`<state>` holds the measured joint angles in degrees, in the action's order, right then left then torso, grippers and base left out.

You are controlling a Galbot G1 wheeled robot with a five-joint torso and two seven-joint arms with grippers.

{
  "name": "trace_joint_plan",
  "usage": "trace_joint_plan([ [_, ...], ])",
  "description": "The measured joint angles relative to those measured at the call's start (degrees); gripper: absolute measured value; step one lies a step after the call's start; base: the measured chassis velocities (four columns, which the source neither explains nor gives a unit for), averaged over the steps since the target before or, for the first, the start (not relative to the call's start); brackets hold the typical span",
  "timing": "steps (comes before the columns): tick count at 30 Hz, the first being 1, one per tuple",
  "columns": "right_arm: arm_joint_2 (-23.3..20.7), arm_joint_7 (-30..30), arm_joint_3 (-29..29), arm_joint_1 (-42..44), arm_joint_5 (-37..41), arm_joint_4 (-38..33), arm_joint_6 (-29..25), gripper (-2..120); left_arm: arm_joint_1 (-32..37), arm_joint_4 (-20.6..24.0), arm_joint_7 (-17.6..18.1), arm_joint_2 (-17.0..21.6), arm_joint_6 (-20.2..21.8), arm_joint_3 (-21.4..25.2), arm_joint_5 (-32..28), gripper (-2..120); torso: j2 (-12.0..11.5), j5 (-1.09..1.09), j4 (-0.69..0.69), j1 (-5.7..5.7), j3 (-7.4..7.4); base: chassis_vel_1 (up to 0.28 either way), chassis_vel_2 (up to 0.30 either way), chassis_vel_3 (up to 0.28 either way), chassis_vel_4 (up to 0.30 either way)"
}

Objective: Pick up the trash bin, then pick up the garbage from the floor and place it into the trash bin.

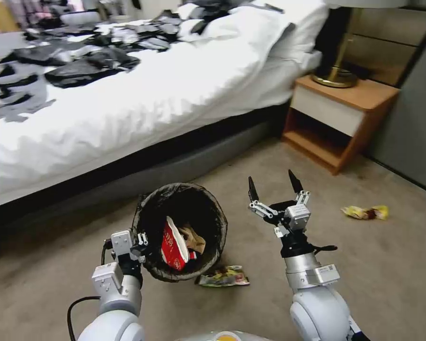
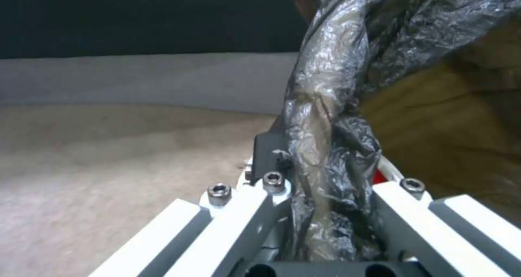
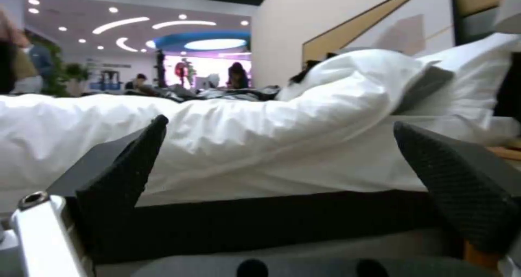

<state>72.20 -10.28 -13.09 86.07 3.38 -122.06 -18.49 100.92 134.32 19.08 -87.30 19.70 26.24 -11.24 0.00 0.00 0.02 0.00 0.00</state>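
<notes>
Wide bed (image 1: 175, 90) with white duvet, black clothes strewn over it, spans the far side; wooden nightstand (image 1: 341, 118) beside it. Round trash bin (image 1: 182, 232) lined with crinkled black bag is tilted mouth toward camera, red-and-white wrapper (image 1: 174, 246) inside. Left hand (image 1: 139, 242) pinches the bin's bagged rim. Right hand (image 1: 275, 187) raised just beside the bin, fingers spread. Yellow-green wrapper (image 1: 222, 276) on carpet by the bin; yellow crumpled wrapper (image 1: 365, 212) well apart, right.
</notes>
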Motion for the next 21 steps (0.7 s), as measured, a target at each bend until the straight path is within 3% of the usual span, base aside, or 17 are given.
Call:
trace_joint_plan([
  [10, -0.7, 1.5, -0.5, -0.7, 0.1, 0.3, 0.2, 100, 0.0, 0.3, 0.1, 0.1, -0.3, 0.2, -0.1, 0, 0.0, 0.0, -0.03, 0.0, 0.0, 0.026, 0.021, 0.021, 0.026],
  [16, -4.7, 6.3, -1.7, -1.7, 0.6, 2.0, 1.6, 100, 0.0, 1.0, 0.1, 0.2, -0.3, 0.6, -0.4, 0, 0.0, 0.0, -0.02, 0.0, 0.0, 0.0, 0.0, 0.0, 0.0],
  [21, -10.2, 13.7, -1.3, -3.9, 2.5, 7.8, 3.1, 100, -0.2, 1.6, 0.1, 0.2, -0.3, 1.1, -0.6, 0, 0.0, 0.01, -0.01, 0.0, 0.0, 0.0, 0.0, 0.0, 0.0],
])
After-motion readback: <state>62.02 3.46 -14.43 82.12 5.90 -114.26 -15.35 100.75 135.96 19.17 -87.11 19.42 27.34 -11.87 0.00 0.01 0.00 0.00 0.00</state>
